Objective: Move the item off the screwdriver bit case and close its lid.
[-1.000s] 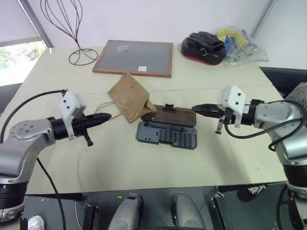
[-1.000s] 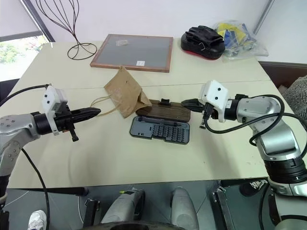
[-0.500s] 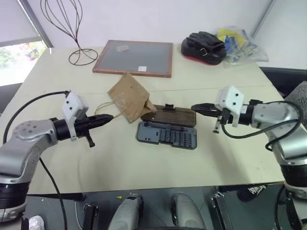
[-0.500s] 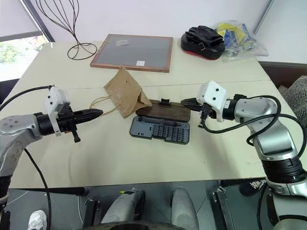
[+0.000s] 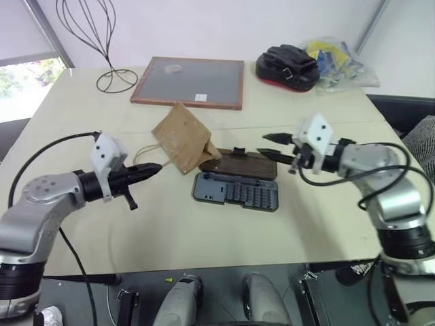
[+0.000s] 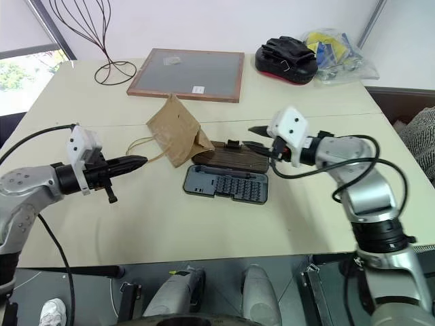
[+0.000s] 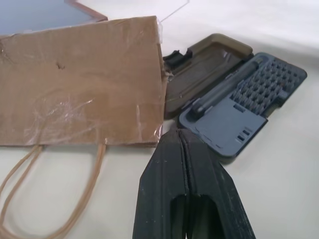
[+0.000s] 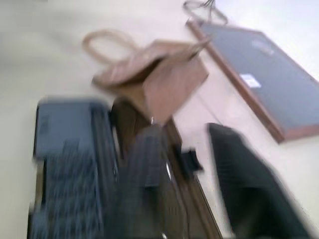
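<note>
The paper bag [image 5: 182,140] overlaps the open lid [image 5: 239,164]; left fingers [image 7: 192,199] pressed together, right fingers [image 5: 272,138] parted, both empty.

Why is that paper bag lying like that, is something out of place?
Yes. The crumpled brown paper bag rests with one corner on the open case's lid, which lies flat behind the grey tray of bits. Nothing looks spilled or broken.

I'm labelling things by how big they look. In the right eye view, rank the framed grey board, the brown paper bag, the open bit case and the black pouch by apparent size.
1. Framed grey board, largest.
2. Open bit case, tray and lid together.
3. Brown paper bag and black pouch: about alike, and the pouch lies farther back, so I won't rank them.
</note>
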